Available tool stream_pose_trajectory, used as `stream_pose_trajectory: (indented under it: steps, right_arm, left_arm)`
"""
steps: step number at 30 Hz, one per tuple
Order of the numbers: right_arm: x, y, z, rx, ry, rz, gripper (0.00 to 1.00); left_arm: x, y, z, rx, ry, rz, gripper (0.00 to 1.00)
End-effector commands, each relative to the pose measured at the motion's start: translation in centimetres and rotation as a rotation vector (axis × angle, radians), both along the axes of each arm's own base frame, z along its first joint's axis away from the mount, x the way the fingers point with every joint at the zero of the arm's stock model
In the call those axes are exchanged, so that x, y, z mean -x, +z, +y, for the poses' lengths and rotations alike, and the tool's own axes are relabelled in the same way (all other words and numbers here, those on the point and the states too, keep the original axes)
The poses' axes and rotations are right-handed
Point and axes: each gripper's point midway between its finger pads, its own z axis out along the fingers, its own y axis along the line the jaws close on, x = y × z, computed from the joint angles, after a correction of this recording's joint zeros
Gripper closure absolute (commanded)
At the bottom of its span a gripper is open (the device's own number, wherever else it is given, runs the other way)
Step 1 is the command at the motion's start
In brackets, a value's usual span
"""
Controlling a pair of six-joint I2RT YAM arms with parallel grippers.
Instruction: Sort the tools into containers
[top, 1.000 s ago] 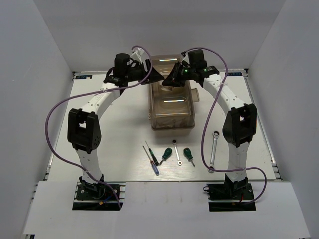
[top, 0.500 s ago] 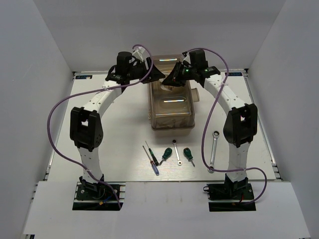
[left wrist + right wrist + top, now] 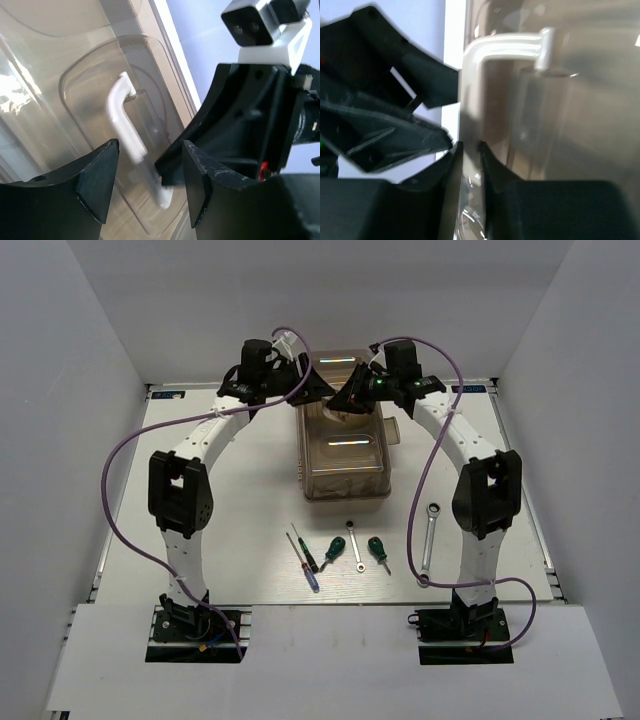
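Observation:
The toolbox [image 3: 345, 465] with a translucent brown lid stands closed at the table's middle back. Its white handle [image 3: 125, 117] lies between the open jaws of my left gripper [image 3: 148, 165], which hovers over the lid [image 3: 322, 392]. My right gripper [image 3: 470, 150] is shut on the same handle [image 3: 490, 46] from the other side [image 3: 343, 403]. In front of the box lie two thin screwdrivers [image 3: 305, 558], two green-handled screwdrivers [image 3: 333, 550] [image 3: 378, 551], a small wrench [image 3: 353, 543] and a longer wrench [image 3: 428, 536]. No separate beige trays show.
Both arms arch over the table, with purple cables looping beside them. White walls close in the left, right and back. The right gripper's black body [image 3: 250, 115] sits close against my left gripper's right finger.
My left arm has shifted slightly right, but its gripper has barely moved over the handle. The right gripper and the tools have stayed put.

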Motion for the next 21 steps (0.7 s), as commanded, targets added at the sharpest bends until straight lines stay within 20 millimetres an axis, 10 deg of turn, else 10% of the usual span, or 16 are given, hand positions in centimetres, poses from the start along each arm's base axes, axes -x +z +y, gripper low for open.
stream_pose_trajectory:
  steps: [1, 5, 12, 21]
  right_arm:
    - [2.0, 5.7, 0.6, -0.099, 0.074, -0.113, 0.73]
    - [2.6, 5.4, 0.1, -0.089, 0.094, -0.112, 0.54]
    - [3.8, 6.2, -4.3, 0.036, 0.105, -0.21, 0.54]
    - [4.7, 1.9, -15.7, 0.341, -0.062, -0.128, 0.48]
  left_arm:
    - [0.2, -1.9, -0.1, -0.043, 0.004, 0.075, 0.36]
    - [0.3, -2.5, -1.2, -0.049, -0.014, 0.091, 0.4]
    - [0.2, -3.9, -0.9, -0.075, 0.003, 0.133, 0.44]
    - [0.2, -5.3, -1.0, -0.111, 0.02, 0.182, 0.61]
